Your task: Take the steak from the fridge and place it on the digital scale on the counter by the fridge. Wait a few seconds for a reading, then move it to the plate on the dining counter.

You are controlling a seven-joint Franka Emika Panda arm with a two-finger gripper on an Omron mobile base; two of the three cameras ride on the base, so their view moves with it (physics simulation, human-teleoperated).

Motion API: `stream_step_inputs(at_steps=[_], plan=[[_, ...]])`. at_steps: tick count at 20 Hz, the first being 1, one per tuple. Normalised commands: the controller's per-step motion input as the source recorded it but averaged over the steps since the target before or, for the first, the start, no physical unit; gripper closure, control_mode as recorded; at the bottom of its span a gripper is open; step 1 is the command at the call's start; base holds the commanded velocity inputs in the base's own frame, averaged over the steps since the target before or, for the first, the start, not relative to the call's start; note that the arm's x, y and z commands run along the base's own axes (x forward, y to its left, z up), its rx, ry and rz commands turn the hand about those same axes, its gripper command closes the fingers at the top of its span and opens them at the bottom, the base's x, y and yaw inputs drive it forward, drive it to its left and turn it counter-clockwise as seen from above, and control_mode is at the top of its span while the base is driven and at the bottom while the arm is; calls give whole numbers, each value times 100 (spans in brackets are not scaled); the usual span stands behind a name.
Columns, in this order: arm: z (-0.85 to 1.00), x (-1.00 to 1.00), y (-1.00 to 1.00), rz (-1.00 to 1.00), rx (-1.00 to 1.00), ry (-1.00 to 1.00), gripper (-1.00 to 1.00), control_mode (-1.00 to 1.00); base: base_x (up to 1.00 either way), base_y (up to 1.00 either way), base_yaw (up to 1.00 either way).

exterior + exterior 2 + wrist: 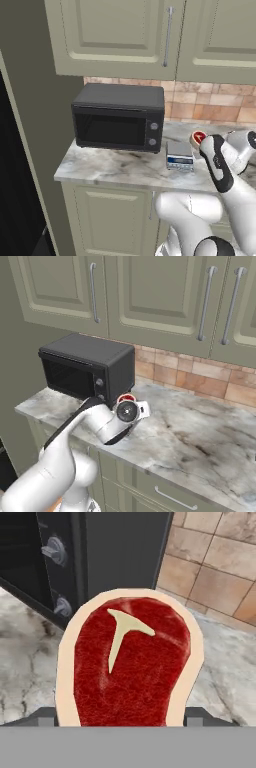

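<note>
My gripper is shut on the steak, a red slice with a pale rim and a white T mark that stands upright between the fingers. In the left base view the steak hangs just right of and slightly above the digital scale, a small grey square with a blue-and-white display strip on the counter. The right base view has the steak at the tip of the gripper, beside the microwave; the arm hides the scale there. The plate and dining counter are out of view.
A black microwave stands on the marbled counter left of the scale, close to the steak in the hand view. Green upper cabinets hang overhead, and a tiled wall is behind. The fridge's dark edge is at far left. Bare counter stretches right.
</note>
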Motion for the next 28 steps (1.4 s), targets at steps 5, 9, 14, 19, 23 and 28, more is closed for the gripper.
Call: stream_step_inputs(at_steps=[5,9,14,19,23,28], plan=[[100,-55,1,0,8,11,100,-100,0,0,0],[100,-44,4,0,8,30,100,-100,0,0,0],[76,-37,15,0,3,33,100,-100,0,0,0],[17,-41,43,0,0,26,100,-100,0,0,0],[0,-53,43,0,0,9,100,-100,0,0,0],[-13,-54,35,-2,-2,0,100,-100,0,0,0]])
